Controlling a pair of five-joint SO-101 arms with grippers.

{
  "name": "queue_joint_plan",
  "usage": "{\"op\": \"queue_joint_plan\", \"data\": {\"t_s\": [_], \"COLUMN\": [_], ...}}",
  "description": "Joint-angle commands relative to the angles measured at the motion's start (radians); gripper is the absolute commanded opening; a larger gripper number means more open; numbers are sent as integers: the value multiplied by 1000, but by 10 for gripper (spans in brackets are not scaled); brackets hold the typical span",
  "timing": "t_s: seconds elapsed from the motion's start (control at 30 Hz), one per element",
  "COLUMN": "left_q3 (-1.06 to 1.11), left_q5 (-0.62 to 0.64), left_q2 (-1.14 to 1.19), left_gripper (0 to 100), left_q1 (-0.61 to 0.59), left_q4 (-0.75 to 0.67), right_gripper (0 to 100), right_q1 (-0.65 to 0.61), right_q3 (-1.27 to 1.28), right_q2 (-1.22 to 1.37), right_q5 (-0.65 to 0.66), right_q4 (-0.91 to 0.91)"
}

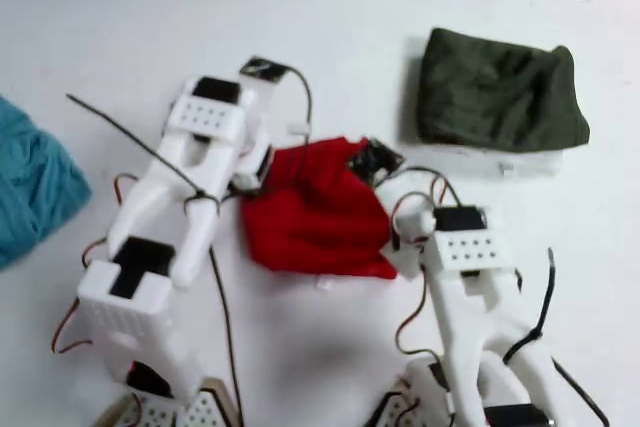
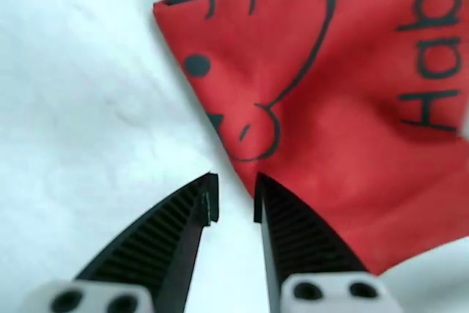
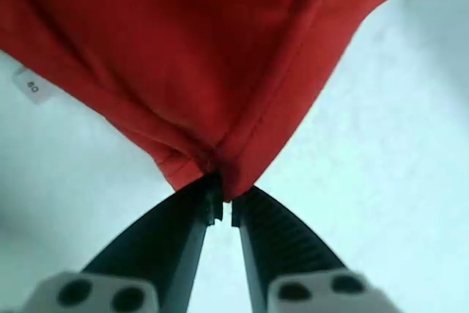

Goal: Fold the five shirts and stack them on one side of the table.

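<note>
Counting shirts on the table: four that I can make out, with a white one folded under the green one. The green shirt lies folded into a compact bundle on the far right side, well apart from the arms. I take that as two done and the start of the stack. The teal shirt sits rumpled at the left edge, untouched by the look of it. The red shirt lies in the middle between both arms, partly gathered, with uneven edges; the fold is under way, not finished. My reckoning: two of five done, one in hand, the rest to come.

The left arm stretches away from its base and bends down at the red shirt's left edge. On the left gripper the jaws are parted by a narrow gap with bare table showing through. One finger is over the printed hem, the other over table; nothing is held.

The right arm comes in from the shirt's right side. The right gripper has its tips nearly together, nipping a gathered corner of red cloth where the seams converge, and the cloth fans out from the pinch. A small white tag shows on the hem nearby.
</note>
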Motion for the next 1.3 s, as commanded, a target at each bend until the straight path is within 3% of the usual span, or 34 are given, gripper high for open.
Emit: {"op": "queue_joint_plan", "data": {"t_s": [0.0,0.13,0.23,0.37,0.5,0.73,0.93,1.27], "left_q3": [-25,12,2,2,1,-84,-137,-139], "left_q5": [3,3,3,5,5,25,46,86], "left_q2": [-57,-28,15,48,46,78,189,235], "left_gripper": [112,112,112,112,109,34,29,26], "left_q1": [-6,-12,-11,-12,-11,-12,-12,-25], "left_q4": [0,-89,-120,-169,-235,-311,-305,-313], "right_gripper": [74,206,190,133,15,19,19,19], "right_q1": [12,12,16,33,-8,-96,-153,-51], "right_q3": [-29,-172,-290,-351,-456,-887,-1215,-1309], "right_q2": [-51,-122,-194,-168,76,596,857,1076], "right_q5": [-5,-135,-206,-311,-325,-483,-535,-529], "right_q4": [27,143,185,24,-96,-18,125,213]}}
